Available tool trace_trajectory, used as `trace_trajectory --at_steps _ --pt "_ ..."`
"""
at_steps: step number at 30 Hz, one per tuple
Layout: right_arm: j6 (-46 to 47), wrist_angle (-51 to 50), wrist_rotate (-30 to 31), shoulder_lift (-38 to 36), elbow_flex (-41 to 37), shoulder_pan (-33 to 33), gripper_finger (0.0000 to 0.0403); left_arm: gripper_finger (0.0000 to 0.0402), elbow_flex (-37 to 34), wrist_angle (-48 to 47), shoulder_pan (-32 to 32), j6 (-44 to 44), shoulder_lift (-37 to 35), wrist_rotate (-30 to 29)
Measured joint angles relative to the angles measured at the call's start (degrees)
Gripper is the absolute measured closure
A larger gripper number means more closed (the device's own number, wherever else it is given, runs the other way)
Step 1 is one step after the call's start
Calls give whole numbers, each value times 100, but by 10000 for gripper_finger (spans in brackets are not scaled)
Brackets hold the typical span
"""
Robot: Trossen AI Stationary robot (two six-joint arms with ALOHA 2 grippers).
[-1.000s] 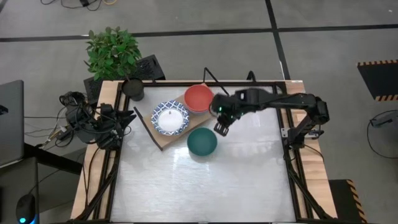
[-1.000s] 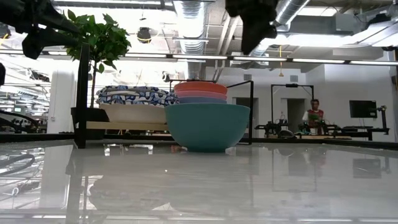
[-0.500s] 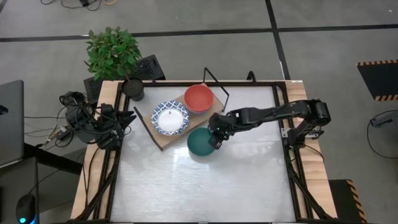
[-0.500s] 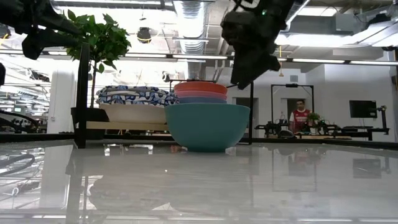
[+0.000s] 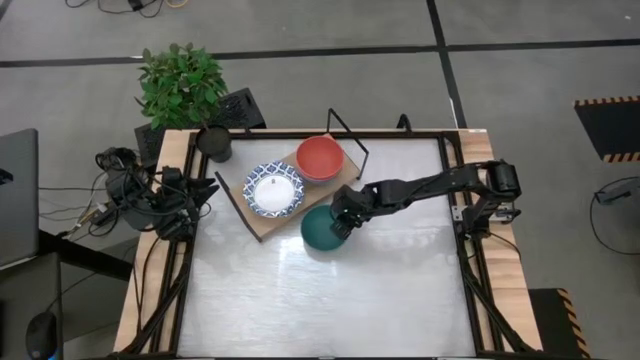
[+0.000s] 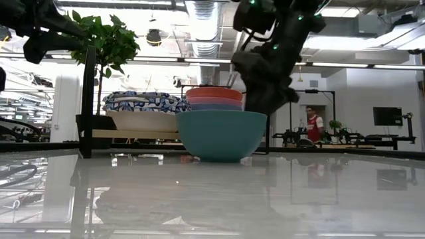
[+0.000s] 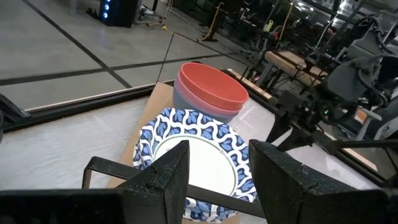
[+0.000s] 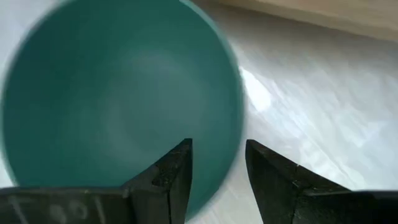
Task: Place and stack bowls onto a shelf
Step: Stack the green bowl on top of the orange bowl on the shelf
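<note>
The teal bowl (image 5: 320,230) (image 6: 221,133) (image 8: 112,106) stands upright on the tabletop, just off the shelf's near right edge. My right gripper (image 5: 341,222) (image 6: 265,99) (image 8: 217,168) hovers open over its right rim, with one finger over the hollow and one outside; no touch shows. On the light-wood shelf (image 5: 262,222) (image 6: 133,133) sit the stacked blue-patterned bowls (image 5: 274,190) (image 7: 193,143) and a red bowl (image 5: 320,157) (image 7: 211,87) nested in a blue bowl (image 6: 216,106). My left gripper (image 7: 214,168) waits open at the table's left edge.
A potted plant (image 5: 182,80) stands at the far left corner. Black wire shelf legs (image 5: 345,130) rise behind the red bowl. The near half of the tabletop (image 5: 330,300) is bare. A person (image 6: 313,123) stands far off in the room.
My right gripper has come from beside the red bowl at the shelf's right end, toward the near edge and a little left, and down to the teal bowl's right rim. The bowls have stayed where they were.
</note>
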Motion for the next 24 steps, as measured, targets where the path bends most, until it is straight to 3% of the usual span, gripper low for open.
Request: trace_trajectory --at_steps 7,14,24 --pt "251 -8 -13 333 5 0 255 251 0 2 -2 -4 2 -9" --pt "393 -67 -48 280 12 7 379 251 -1 2 0 -4 2 9" --pt "345 -66 -372 -428 7 15 378 251 0 2 -2 -4 2 13"
